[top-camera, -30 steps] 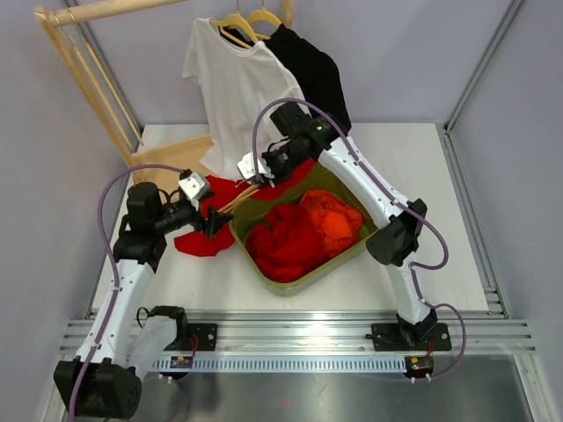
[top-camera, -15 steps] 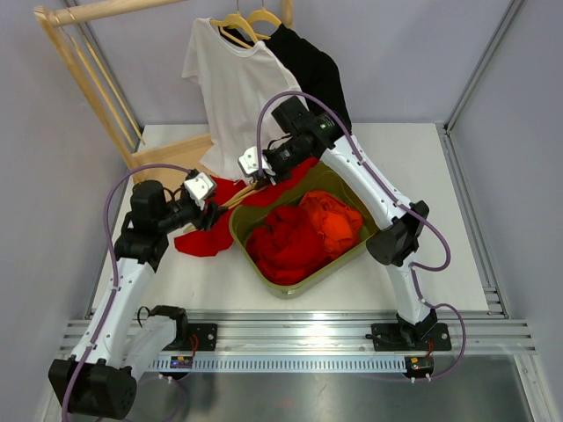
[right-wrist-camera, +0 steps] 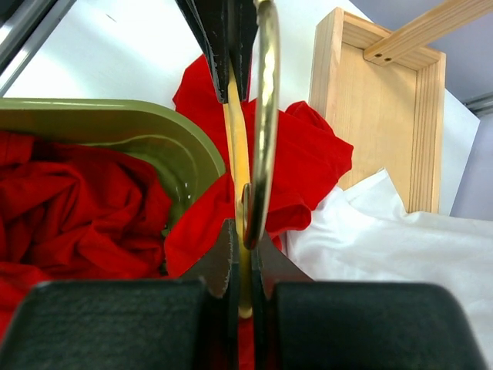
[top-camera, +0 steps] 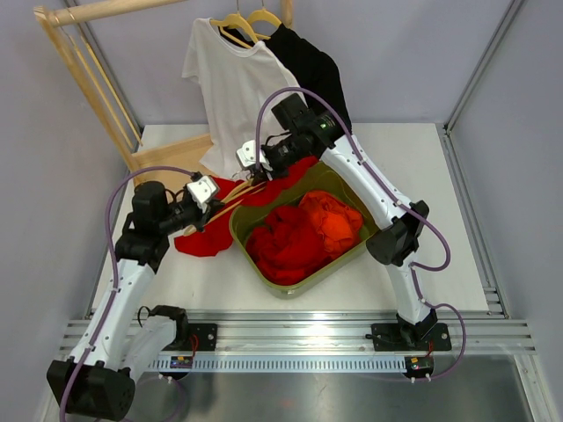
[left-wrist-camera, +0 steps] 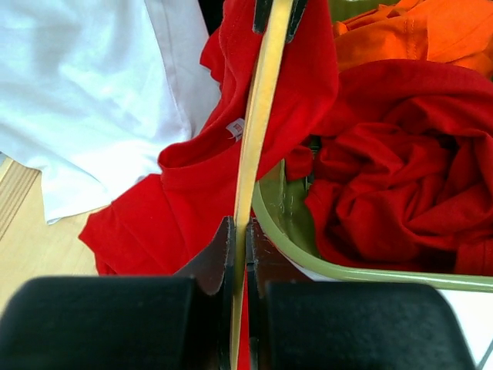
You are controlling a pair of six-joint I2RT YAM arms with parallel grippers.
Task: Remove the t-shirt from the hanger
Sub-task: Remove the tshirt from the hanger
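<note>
left hand [left-wrist-camera: 239,235] newly closed, pinching hanger [left-wrist-camera: 259,116]

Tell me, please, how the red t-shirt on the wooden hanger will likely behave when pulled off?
The red t-shirt looks floppy: it sags in folds from the hanger, so it will probably drape and bunch. It seems thin and light, likely sliding along the smooth wood. Its collar sits against the hanger and might snag.
</note>
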